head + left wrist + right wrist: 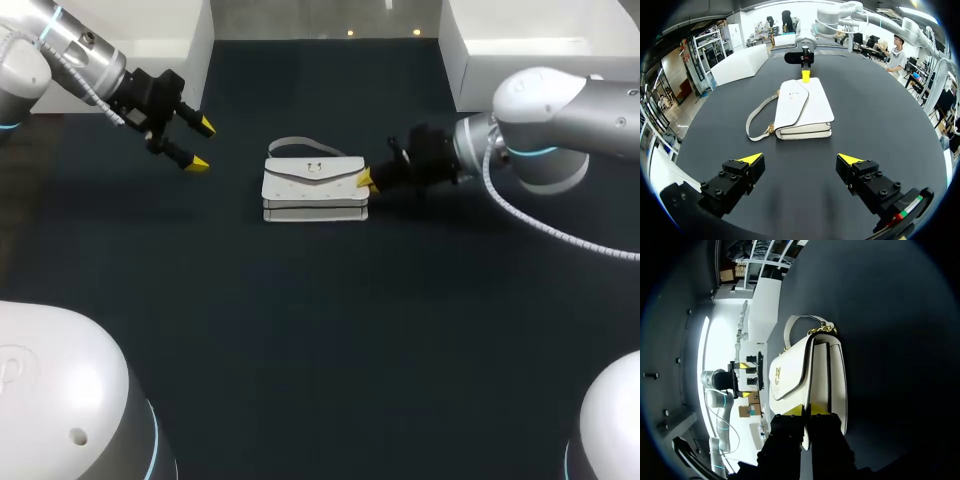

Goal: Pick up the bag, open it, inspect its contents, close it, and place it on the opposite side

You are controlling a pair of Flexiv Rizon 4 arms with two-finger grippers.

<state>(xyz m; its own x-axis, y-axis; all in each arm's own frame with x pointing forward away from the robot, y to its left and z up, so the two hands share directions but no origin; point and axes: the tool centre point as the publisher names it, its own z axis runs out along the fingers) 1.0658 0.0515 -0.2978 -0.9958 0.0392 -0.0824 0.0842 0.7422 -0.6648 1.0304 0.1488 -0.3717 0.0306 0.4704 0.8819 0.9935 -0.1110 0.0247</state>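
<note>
White leather handbag (315,190) points its long axis at your right claw (366,180), which pinches its end; left claw (201,144) gapes wide, well apart.

No txt, nos. or signs legible from my remote desk. The bag (315,195) has a small metal emblem (777,374) on its flap, too small to read. A faint embossed mark on the white arm housing (60,390) nearest the head cam is also illegible.
</note>
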